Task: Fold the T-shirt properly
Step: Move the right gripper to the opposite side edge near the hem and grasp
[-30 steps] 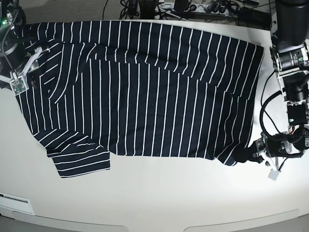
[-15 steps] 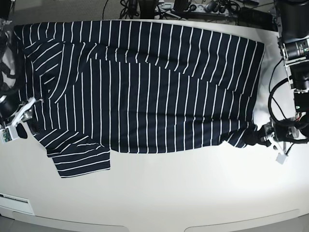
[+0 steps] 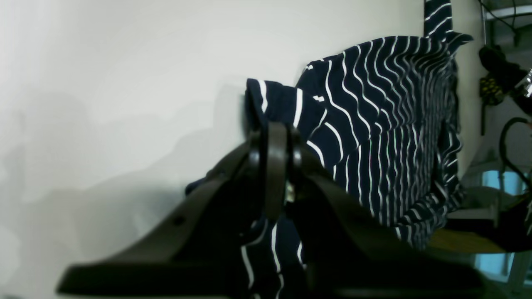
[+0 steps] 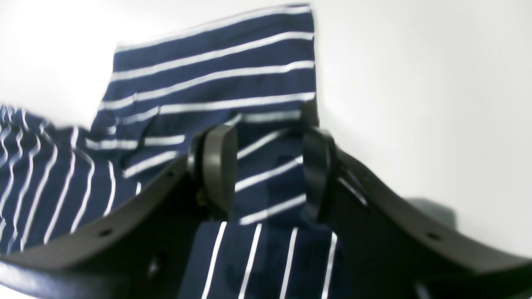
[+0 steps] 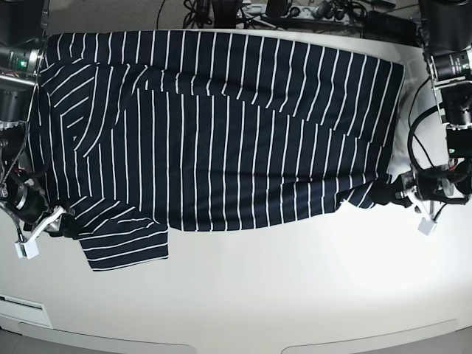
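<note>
While the T-shirt (image 5: 221, 133) lies, partly folded, over most of the white table (image 5: 258, 295), both arms have shifted along its near edge over the last second. The right gripper (image 5: 51, 221) has travelled from the far shoulder area down to the near sleeve, and the left gripper (image 5: 394, 198) has drawn its pinched hem corner outward and slightly away from the near edge, so the shirt's near edge now curves up toward that gripper. I judge this as setting up a 2-handed lift of the near edge for the next fold; the far side is already folded over.

At the left gripper (image 3: 272, 137) the 2 fingers are pressed together with a bunch of striped cloth (image 3: 286, 104) clamped between them; the rest of the T-shirt (image 3: 395, 124) stretches away beyond the fingertips, rippled by the pull.

At the right gripper (image 4: 266, 166) the fingers (image 4: 218, 166) stand wide apart, holding nothing. The sleeve (image 4: 216, 74) lies directly under and ahead of them, its outer hem just beyond the fingertips, bare table to the outer side. Whether the tips already touch the fabric I cannot tell.
</note>
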Controlling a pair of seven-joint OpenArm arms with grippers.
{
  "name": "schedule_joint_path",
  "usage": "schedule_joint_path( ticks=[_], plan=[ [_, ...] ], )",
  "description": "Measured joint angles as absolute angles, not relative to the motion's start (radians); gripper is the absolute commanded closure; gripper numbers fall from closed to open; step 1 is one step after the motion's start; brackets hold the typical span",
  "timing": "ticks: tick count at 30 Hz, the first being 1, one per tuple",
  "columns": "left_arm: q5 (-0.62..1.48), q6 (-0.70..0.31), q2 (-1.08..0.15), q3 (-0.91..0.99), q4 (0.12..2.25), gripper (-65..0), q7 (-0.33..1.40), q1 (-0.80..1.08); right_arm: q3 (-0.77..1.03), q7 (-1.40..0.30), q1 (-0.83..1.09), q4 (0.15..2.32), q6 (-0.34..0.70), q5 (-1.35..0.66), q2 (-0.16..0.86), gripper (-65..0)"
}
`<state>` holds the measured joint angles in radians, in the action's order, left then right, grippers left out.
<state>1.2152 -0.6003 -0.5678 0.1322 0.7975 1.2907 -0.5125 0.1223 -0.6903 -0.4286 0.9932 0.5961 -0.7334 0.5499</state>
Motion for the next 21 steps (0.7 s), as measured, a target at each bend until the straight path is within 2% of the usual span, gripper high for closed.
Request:
schedule_joint_path(
  ticks=[17, 21],
  plan=[
    [1.216, -0.6, -0.568, 0.132, 0.797, 0.0, 1.291, -0.513, 0.122, -0.606, -0.477, 0.965, 0.538, -0.584, 0.5, -30.5],
    [1.216, -0.6, -0.568, 0.132, 0.797, 0.0, 1.291, -0.513, 0.122, -0.55, -0.453, 0.965, 0.471, -0.503, 0.48, -30.5]
  ],
)
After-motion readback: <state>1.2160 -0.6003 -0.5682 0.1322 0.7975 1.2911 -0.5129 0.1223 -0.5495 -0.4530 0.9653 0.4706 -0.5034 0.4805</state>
